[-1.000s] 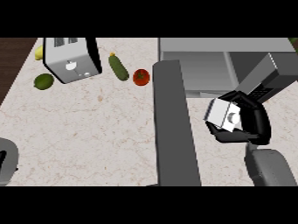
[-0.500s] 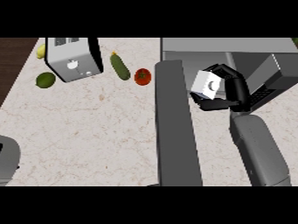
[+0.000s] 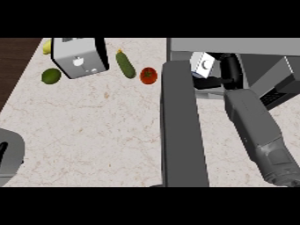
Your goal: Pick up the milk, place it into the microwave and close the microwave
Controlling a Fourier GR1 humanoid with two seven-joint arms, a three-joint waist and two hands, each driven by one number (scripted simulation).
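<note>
My right hand (image 3: pixel 225 72), fingers curled around the milk carton (image 3: pixel 203 64), sits at one o'clock, seemingly inside the microwave (image 3: pixel 269 72). Next: release, withdraw, swing the door (image 3: pixel 181 127) shut.

The milk (image 3: pixel 203 65) is a small white carton with a grey mark on its face, tilted a bit, sitting right at the mouth of the microwave (image 3: pixel 243 46). Dark fingers curl round its right side and hide part of it. The microwave's a grey box at the counter's far right, its door (image 3: pixel 183 127) swung wide open, sticking out toward the viewer.
</note>
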